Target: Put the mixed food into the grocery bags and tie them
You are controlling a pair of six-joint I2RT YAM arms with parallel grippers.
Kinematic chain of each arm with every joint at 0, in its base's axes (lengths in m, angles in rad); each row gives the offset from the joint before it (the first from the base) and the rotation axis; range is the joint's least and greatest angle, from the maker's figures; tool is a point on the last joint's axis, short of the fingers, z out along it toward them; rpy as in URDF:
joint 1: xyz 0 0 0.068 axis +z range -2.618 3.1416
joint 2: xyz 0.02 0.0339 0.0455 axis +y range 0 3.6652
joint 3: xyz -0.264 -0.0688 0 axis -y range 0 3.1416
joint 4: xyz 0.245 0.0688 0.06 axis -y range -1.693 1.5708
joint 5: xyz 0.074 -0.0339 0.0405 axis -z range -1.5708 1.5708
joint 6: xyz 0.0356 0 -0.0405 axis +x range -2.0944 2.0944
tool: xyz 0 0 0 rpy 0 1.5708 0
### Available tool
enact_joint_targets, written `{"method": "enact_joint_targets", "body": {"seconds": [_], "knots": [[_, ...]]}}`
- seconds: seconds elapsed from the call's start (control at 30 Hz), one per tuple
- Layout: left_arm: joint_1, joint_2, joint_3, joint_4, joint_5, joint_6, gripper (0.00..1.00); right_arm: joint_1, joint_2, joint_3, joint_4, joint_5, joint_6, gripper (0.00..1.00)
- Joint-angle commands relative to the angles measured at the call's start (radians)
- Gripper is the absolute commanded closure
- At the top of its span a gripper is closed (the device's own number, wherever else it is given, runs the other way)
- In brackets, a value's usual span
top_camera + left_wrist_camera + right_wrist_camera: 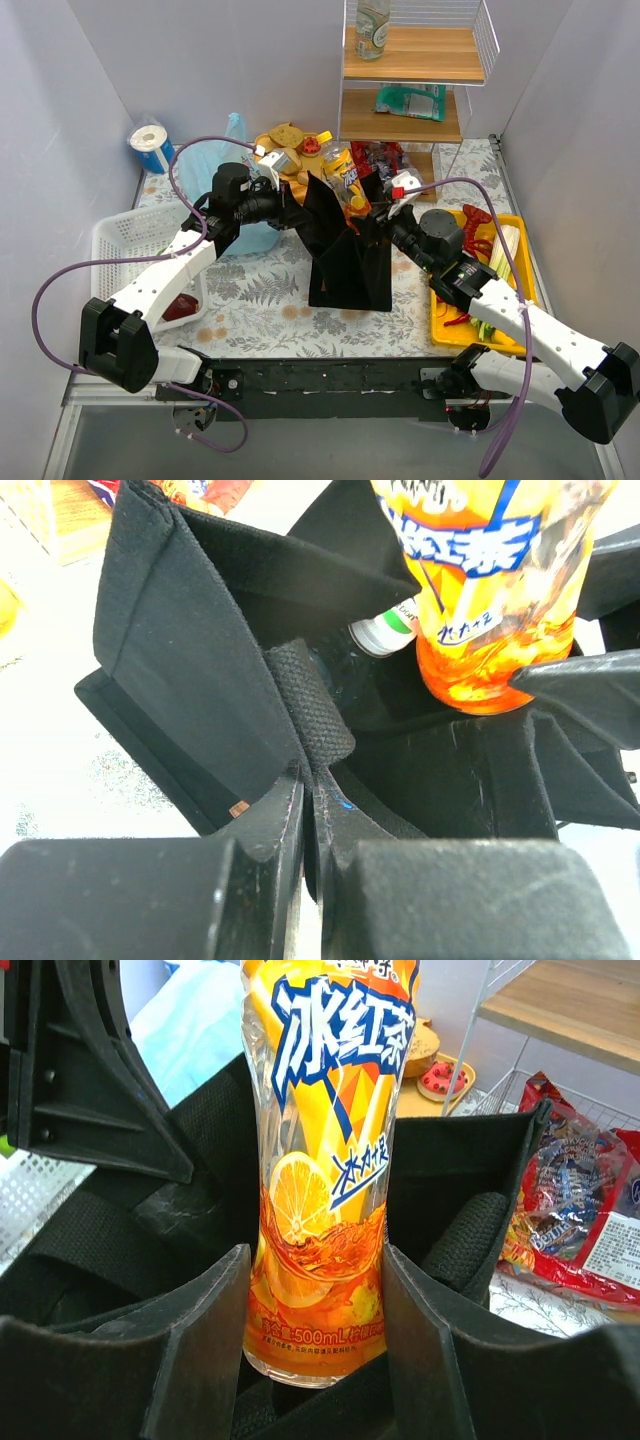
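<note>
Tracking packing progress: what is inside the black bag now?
An orange iced-tea bottle, gripped by the right hand, stands in the black bag's mouth; beside it shows a smaller bottle's green-and-white top. Its floor is hidden by the walls.

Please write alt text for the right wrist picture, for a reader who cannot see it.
The right claw grips an orange iced-tea bottle upright between its black fingers, at the mouth of the open black bag. A red snack packet lies to the right; a light-blue bag shows behind, upper left.
</note>
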Motion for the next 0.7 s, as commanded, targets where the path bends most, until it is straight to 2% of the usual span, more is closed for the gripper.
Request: {"method": "enact_joint_targets", "body": {"seconds": [0.0, 0.03, 0.07, 0.17, 0.23, 0.27, 0.47, 0.57, 0.67], "knots": [[0.004, -0.033, 0.042, 0.065, 0.056, -0.01, 1.0, 0.011, -0.001, 0.019, -0.096, 0.009, -0.034, 0.58], [0.004, -0.028, 0.048, 0.065, 0.061, -0.01, 1.0, 0.013, -0.006, 0.022, -0.121, 0.01, -0.037, 0.52], [0.002, -0.027, 0.053, 0.065, 0.064, -0.01, 1.0, 0.013, -0.012, 0.025, -0.132, 0.013, -0.041, 0.42], [0.004, -0.022, 0.062, 0.065, 0.071, -0.009, 1.0, 0.011, -0.027, 0.04, -0.17, 0.009, -0.042, 0.24], [0.004, -0.019, 0.065, 0.066, 0.071, -0.009, 1.0, 0.013, -0.035, 0.06, -0.181, -0.011, -0.041, 0.19], [0.004, -0.019, 0.068, 0.065, 0.071, -0.009, 1.0, 0.013, -0.041, 0.069, -0.196, -0.02, -0.041, 0.06], [0.004, -0.002, 0.082, 0.063, 0.08, -0.015, 1.0, 0.013, -0.059, 0.156, -0.25, -0.057, -0.031, 0.05], [0.004, -0.002, 0.084, 0.063, 0.079, -0.015, 1.0, 0.011, -0.061, 0.225, -0.28, -0.004, -0.002, 0.05], [0.004, -0.002, 0.076, 0.065, 0.076, -0.009, 1.0, 0.01, -0.03, 0.307, -0.333, 0.122, -0.001, 0.08]]}}
